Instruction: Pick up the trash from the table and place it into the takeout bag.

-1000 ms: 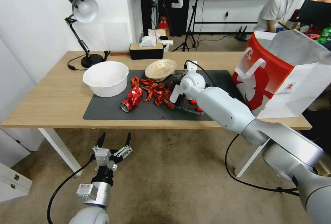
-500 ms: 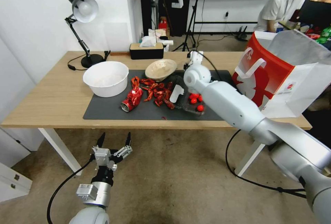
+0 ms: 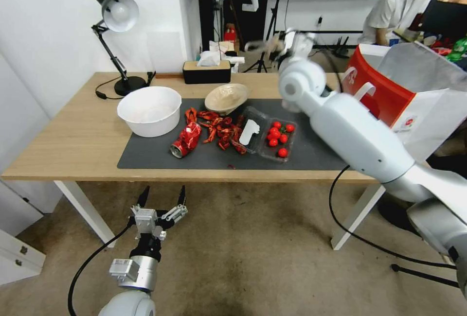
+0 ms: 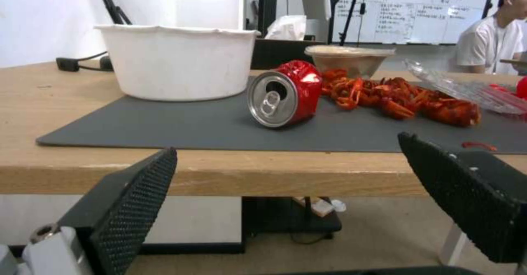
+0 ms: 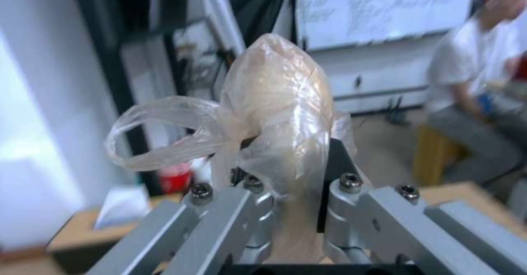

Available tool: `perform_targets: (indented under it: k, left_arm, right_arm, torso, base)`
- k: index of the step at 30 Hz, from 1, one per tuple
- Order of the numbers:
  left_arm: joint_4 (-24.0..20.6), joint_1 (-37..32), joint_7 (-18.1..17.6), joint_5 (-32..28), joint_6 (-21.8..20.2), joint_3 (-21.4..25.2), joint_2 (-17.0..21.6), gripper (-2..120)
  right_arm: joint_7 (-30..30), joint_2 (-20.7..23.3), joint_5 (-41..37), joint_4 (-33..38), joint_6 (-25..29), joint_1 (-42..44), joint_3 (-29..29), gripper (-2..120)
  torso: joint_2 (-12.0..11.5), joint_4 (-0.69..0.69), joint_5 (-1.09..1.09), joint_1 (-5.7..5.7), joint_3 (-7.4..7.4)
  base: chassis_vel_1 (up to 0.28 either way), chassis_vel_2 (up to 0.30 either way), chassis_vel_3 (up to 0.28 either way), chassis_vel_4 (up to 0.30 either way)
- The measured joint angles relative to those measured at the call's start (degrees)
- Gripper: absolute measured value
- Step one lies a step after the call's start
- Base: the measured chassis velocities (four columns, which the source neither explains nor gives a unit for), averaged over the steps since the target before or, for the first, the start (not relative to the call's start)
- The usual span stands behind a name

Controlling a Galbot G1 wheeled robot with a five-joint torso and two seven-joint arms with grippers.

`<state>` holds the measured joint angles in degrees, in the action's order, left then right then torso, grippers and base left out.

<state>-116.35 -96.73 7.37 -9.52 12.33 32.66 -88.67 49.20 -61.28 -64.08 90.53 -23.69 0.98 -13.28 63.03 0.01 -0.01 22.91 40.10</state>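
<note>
The right gripper (image 5: 285, 176), raised at upper centre of the head view just left of the takeout bag (image 3: 384, 97), has its jaws clamped on a small clear bag (image 5: 277, 102). The left gripper (image 3: 163, 199) hangs at lower left in front of the table (image 3: 73, 136) edge, jaws apart. On the mat (image 3: 146, 155) at centre lie a crushed can (image 3: 186, 138), red scraps (image 3: 221, 129), a beige bowl (image 3: 226, 97), a white bowl (image 3: 148, 109) and a clear tray (image 3: 272, 138) of tomatoes.

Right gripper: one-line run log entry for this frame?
right gripper: shut on small clear bag, raised beside takeout bag | left gripper: open, parked in front of table | crushed red can: on mat
</note>
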Motion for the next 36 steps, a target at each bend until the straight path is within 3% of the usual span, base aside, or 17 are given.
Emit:
perform_targets:
  k: [5, 18, 27, 30, 36]
  left_arm:
    - [0.0, 0.2, 0.0, 0.0, -0.1, -0.1, 0.1, 100]
    - [-0.1, 0.3, 0.2, 0.5, -0.2, -1.2, -0.2, 100]
    - [-0.5, -0.1, 0.3, 1.1, 0.1, -2.0, -0.8, 100]
    - [-0.8, -0.4, 0.4, 1.4, 0.3, -2.3, -1.1, 100]
    - [-0.9, -0.7, 0.5, 1.8, 0.7, -2.5, -1.2, 100]
  right_arm:
    - [0.7, 3.3, 1.3, 2.5, -2.7, -0.4, 3.8, 6]
    - [4.1, 18.6, -0.5, 8.1, -8.3, 6.6, 13.1, 6]
    - [6.9, 23.4, -6.0, 10.3, -10.3, 13.3, 18.8, 6]
    - [6.8, 25.0, -6.7, 11.9, -11.1, 19.8, 22.0, 6]
    - [6.3, 25.6, -6.8, 12.9, -11.4, 25.1, 24.1, 6]
  torso:
    - [0.0, 0.0, 0.01, 0.0, 0.0]
    - [0.0, -0.01, 0.02, 0.0, 0.0]
    - [0.0, -0.01, 0.01, 0.01, 0.0]
    - [0.0, -0.03, 0.01, 0.01, 0.01]
    - [0.0, -0.01, 0.0, 0.01, 0.0]
  base:
    - [0.0, 0.0, 0.0, 0.0]
    - [0.0, 0.0, 0.0, 0.0]
    - [0.0, 0.0, 0.0, 0.0]
    - [0.0, 0.0, 0.0, 0.0]
    - [0.0, 0.0, 0.0, 0.0]
